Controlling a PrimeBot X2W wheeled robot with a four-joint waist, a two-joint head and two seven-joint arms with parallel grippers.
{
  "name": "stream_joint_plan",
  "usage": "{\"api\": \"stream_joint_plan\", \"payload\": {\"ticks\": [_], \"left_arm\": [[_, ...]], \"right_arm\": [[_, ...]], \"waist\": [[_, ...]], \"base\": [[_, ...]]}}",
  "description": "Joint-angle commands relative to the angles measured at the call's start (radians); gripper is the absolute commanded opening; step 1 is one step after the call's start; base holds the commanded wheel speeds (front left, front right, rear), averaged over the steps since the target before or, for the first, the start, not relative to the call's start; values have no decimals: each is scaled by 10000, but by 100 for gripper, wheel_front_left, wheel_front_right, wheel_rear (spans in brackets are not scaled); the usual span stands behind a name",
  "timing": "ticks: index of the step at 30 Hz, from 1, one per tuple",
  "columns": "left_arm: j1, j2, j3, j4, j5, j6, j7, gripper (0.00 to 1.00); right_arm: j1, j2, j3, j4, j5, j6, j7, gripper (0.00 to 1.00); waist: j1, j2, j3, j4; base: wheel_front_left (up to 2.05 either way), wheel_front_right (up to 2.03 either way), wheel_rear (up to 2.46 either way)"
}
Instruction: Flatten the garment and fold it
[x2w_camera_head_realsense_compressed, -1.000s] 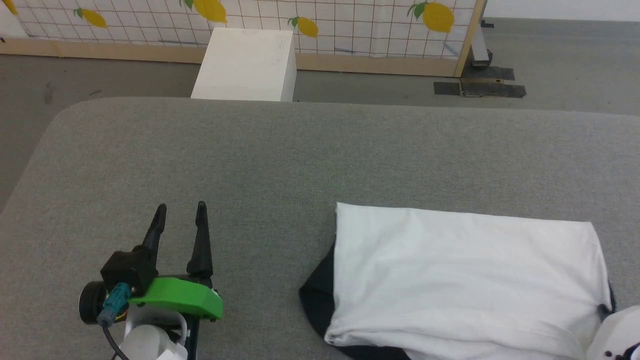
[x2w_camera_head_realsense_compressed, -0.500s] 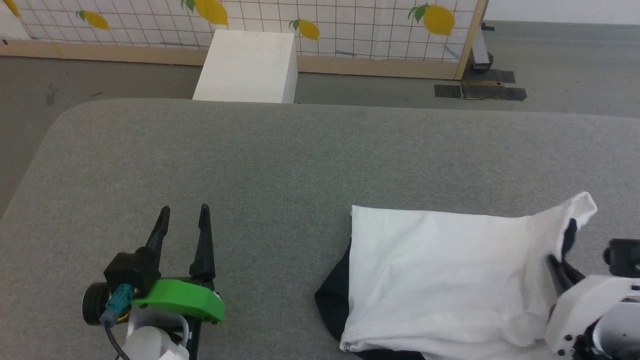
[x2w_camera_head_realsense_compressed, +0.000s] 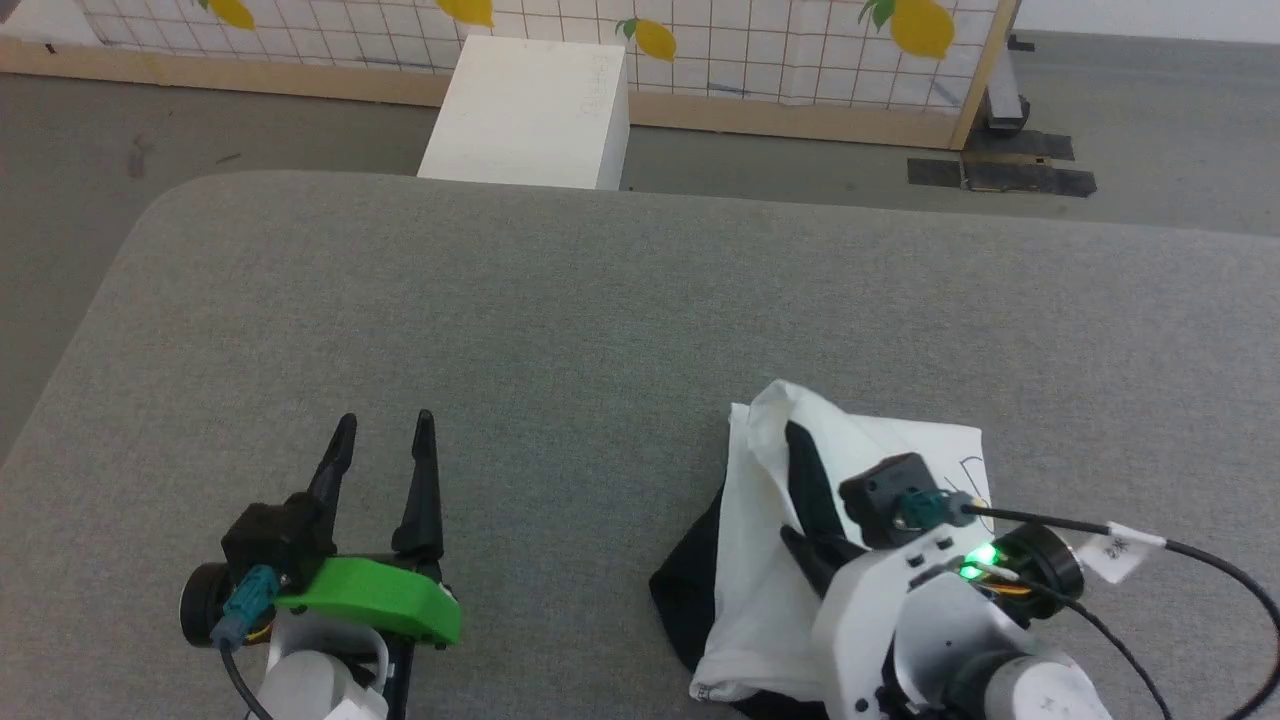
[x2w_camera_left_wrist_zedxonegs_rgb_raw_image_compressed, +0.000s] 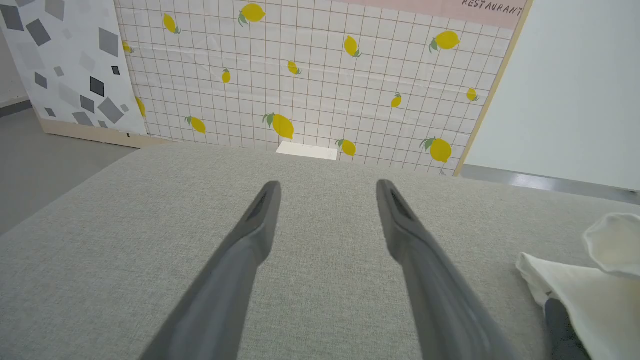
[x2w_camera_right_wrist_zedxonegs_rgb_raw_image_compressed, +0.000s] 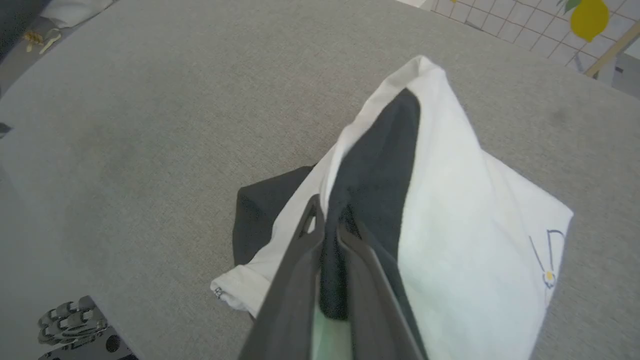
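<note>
The right gripper (x2w_camera_right_wrist_zedxonegs_rgb_raw_image_compressed: 327, 220) is clamped on a bunched fold of the shirt (x2w_camera_head_realsense_compressed: 745, 520), pinching black fabric between its fingers and holding a white corner up off the grey table (x2w_camera_head_realsense_compressed: 600, 300). The rest of the shirt lies folded and fairly flat on the table's near right side. The left gripper (x2w_camera_head_realsense_compressed: 385, 420) sits well apart at the near left, fingers spread wide

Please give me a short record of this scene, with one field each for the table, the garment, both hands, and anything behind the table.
table: grey, padded, rounded corner
garment: white and black shirt, partly folded, one part lifted, the rest fairly flat
right hand: shut on a raised fold of the garment, black fabric pinched in it
left hand: open, holding nothing, apart from the garment
white box: on the floor beyond the table
</note>
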Motion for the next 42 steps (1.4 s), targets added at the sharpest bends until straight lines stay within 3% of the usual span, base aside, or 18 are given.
{"api": "stream_joint_plan", "payload": {"ticks": [1, 8, 9, 10, 11, 16, 20, 25, 30, 35, 42], "left_arm": [[-167, -59, -7, 17, 111, -52, -45, 100], [-268, -110, -31, 101, 97, -105, -45, 100], [-278, -116, -28, 112, 95, -111, -45, 100], [-285, -120, -26, 119, 97, -115, -45, 100], [-290, -125, -20, 124, 100, -119, -45, 100], [-233, -141, 61, 125, 128, -125, -45, 100], [-169, -149, 162, 82, 153, -120, -45, 100], [-82, -155, 230, -1, 209, -125, -45, 100], [-27, -160, 278, -21, 236, -151, -45, 100], [16, -163, 277, -18, 269, -179, -45, 100], [4, -168, 210, -11, 271, -208, -45, 100]], "right_arm": [[-317, -9, 199, 339, -50, -15, -68, 0], [-1228, -9, 846, 2294, 258, -15, -358, 0], [-1300, -8, 859, 2517, 390, -15, -381, 15], [-1357, -8, 889, 2653, 476, -15, -409, 53], [-1400, -8, 890, 2777, 634, -15, -459, 100], [-1444, -8, 818, 2557, 1560, -15, -1023, 100], [-1319, -8, 389, 1613, 2440, -15, -2268, 100], [-872, -8, -1135, 501, 2771, -15, -4424, 100], [-169, -8, -2855, 413, 2932, -15, -5876, 100], [484, -8, -3899, 1529, 3099, -15, -5722, 100], [671, -8, -3659, 3189, 3867, -15, -4305, 100]], "waist": [[0, 0, 105, 116], [0, 0, 287, 336], [0, 0, 298, 353], [0, 0, 304, 361], [0, 0, 308, 361], [0, 0, 247, 261], [0, 0, 131, 67], [0, 0, 17, -171], [0, 0, -81, -318], [0, 0, -154, -368], [0, 0, -130, -296]], "base": [[0, 0, 0], [0, 0, 0], [0, 0, 0], [0, 0, 0], [0, 0, 0], [0, 0, 0], [0, 0, 0], [0, 0, 0], [0, 0, 0], [0, 0, 0], [0, 0, 0]]}}
